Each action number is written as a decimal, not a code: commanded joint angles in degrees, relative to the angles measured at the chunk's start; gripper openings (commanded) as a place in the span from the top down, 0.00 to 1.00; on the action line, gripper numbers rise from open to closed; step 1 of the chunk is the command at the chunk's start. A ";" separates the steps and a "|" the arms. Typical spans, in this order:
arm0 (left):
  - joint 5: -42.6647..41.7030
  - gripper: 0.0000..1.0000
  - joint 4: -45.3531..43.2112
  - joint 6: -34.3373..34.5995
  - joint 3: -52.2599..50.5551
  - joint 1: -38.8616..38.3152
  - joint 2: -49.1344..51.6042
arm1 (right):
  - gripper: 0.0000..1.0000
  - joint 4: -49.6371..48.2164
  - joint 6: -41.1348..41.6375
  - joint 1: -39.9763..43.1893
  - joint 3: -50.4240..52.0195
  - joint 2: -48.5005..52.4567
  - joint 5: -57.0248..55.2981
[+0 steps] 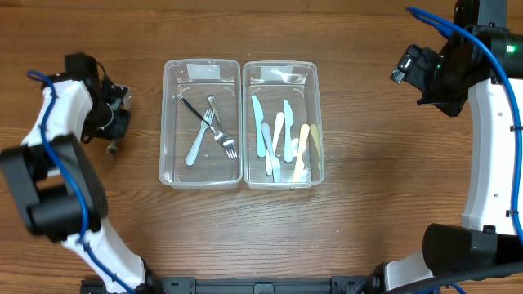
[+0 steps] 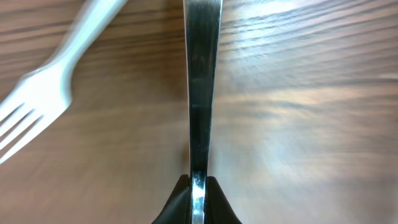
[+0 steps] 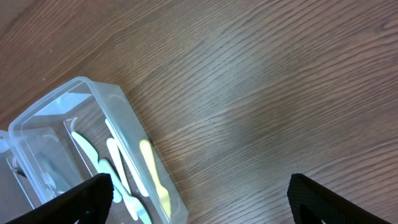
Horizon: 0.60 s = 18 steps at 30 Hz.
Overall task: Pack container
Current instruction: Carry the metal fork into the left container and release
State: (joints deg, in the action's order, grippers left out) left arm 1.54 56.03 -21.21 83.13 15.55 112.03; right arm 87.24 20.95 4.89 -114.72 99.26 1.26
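Two clear plastic containers stand side by side mid-table. The left container [image 1: 170, 122] holds several forks [image 1: 214, 128]. The right container [image 1: 319, 122] holds several pastel plastic knives [image 1: 278, 139], and it also shows in the right wrist view [image 3: 93, 93]. My left gripper [image 1: 112, 126] is left of the containers, low over the table. In the left wrist view it [image 2: 198, 186] is shut on a shiny metal utensil handle [image 2: 200, 74]. A white plastic fork [image 2: 43, 93] lies on the wood beside it. My right gripper [image 3: 211, 205] is wide open and empty, above the table right of the containers [image 1: 409, 65].
The wooden table [image 1: 384, 188] surrounds the containers. A small dark end of a utensil [image 1: 110, 149] shows on the table just below the left gripper. Blue cables run along both arms.
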 commanded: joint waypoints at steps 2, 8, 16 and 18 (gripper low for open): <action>-0.13 0.96 4.46 13.35 5.40 -3.41 -16.61 | 0.08 -0.04 -0.15 0.13 -0.04 -0.13 0.00; -3.13 0.96 10.08 25.86 6.19 -11.06 -26.69 | 0.08 0.11 -0.15 0.13 -0.04 -0.13 0.00; -6.03 0.96 9.05 40.44 4.24 -25.35 -22.91 | 0.08 0.57 -0.15 0.13 -0.04 -0.13 0.00; -6.03 0.96 7.08 40.76 3.80 -27.78 -20.44 | 0.08 0.57 -0.15 0.13 -0.04 -0.13 0.00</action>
State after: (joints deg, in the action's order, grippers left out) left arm -2.90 65.43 13.69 88.42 -8.16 87.83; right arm 87.96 20.95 4.89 -114.72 99.26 1.26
